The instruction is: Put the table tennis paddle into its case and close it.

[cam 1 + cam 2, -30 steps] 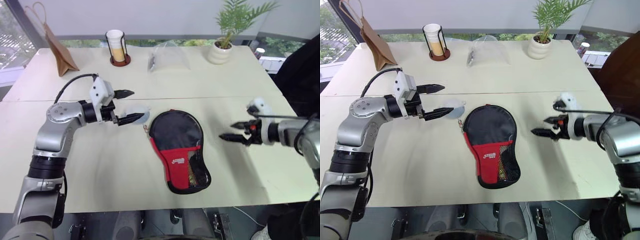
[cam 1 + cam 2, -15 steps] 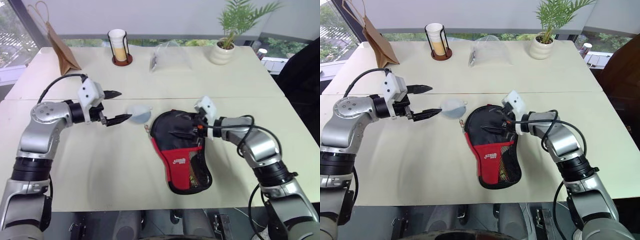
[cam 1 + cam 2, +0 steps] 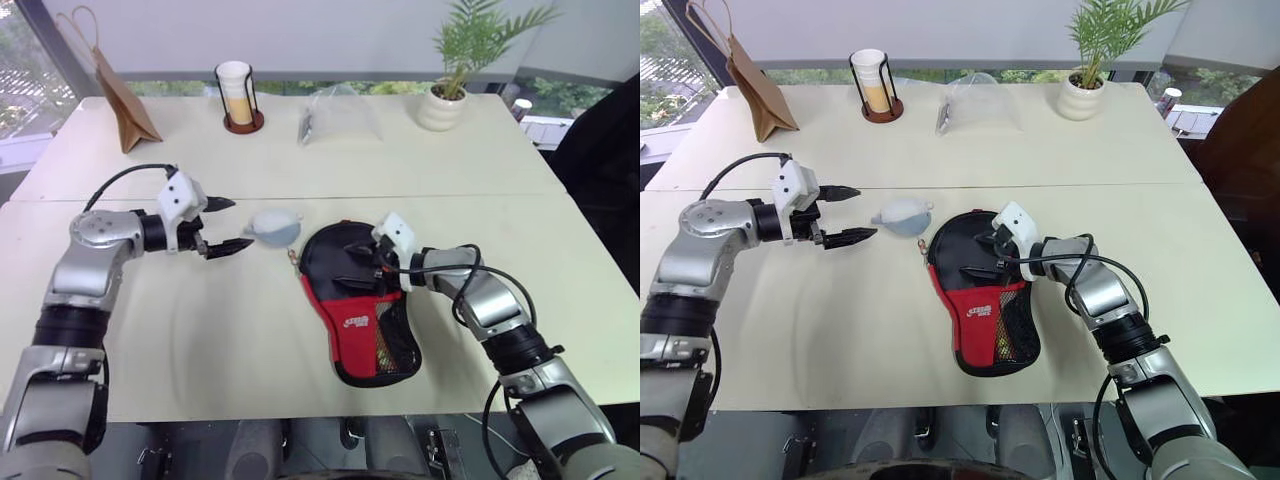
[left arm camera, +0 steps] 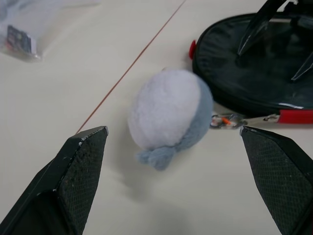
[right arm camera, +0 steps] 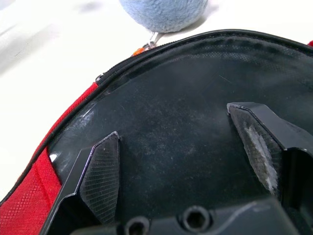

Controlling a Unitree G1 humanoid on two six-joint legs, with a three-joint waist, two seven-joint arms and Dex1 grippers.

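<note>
So the big cream table (image 3: pixel 200 330) has the paddle-shaped black fabric case (image 3: pixel 355 300) with its red panel and mesh pocket lying flat mid-table. The right gripper (image 3: pixel 358 262) sits over the case's round black top, fingers spread, gripping nothing. The left gripper (image 3: pixel 228 225) hovers wide open near the grey fuzzy ball (image 3: pixel 273 227), which sits beside the case's zip end.

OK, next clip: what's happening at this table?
A two-armed robot is working on a paddle-shaped black fabric case with a red panel lying flat on the cream table. Its right gripper, fingers open, sits over the black rounded end of the case. Its left gripper, also open and holding nothing, hangs beside a small grey fuzzy ball clipped near the case's zip. The case looks shut or nearly so; I can't tell whether a paddle is inside.
</note>
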